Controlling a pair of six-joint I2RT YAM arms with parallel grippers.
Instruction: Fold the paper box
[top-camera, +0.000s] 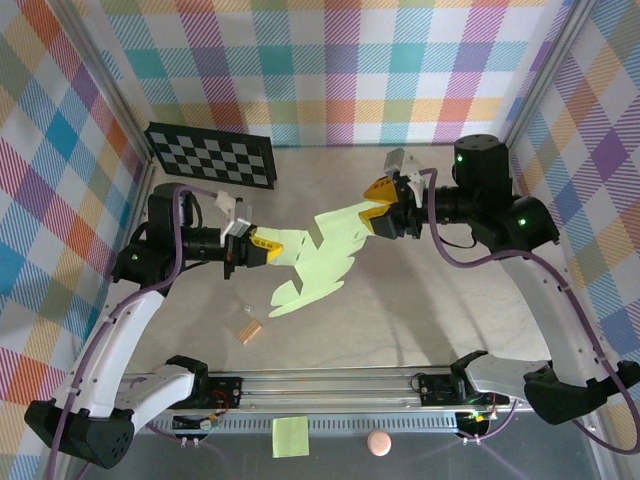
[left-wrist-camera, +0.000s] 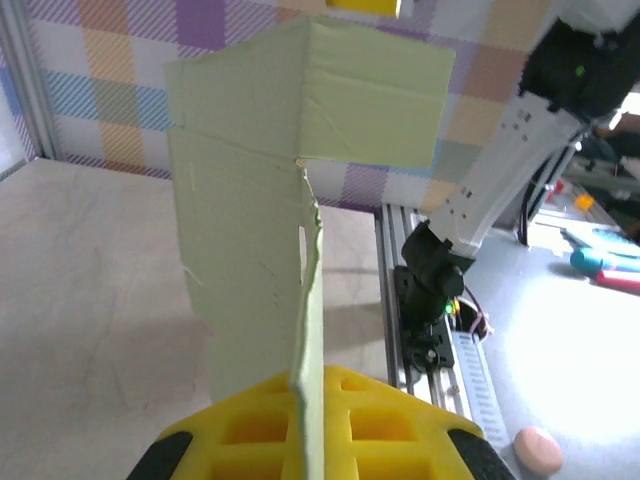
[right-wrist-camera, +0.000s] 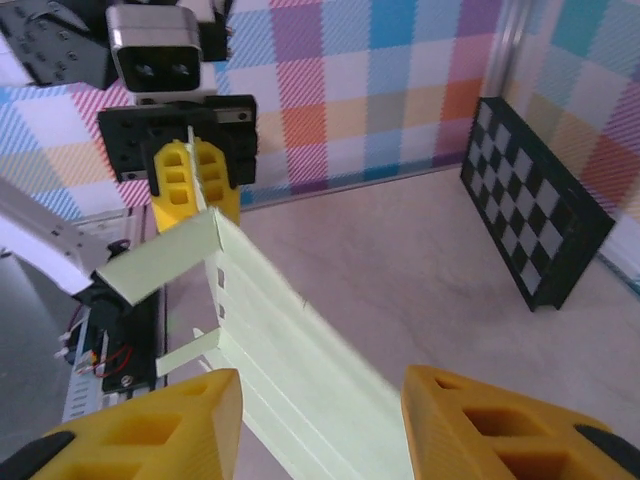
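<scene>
Here the pale lime-green, die-cut card paper box is stretching over the middle of the table. At its 9 o'clock end the left gripper is clenching the card edge. At 2 o'clock the right gripper is gaping, its yellow fingers straddling the card without pinching.

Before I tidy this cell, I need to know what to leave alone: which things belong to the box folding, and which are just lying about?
Belongs to the job: paper box; left hand, shut on it; right hand, open at its other end.
Lying about: checkerboard; sticky note; tan block; pink round thing.
</scene>
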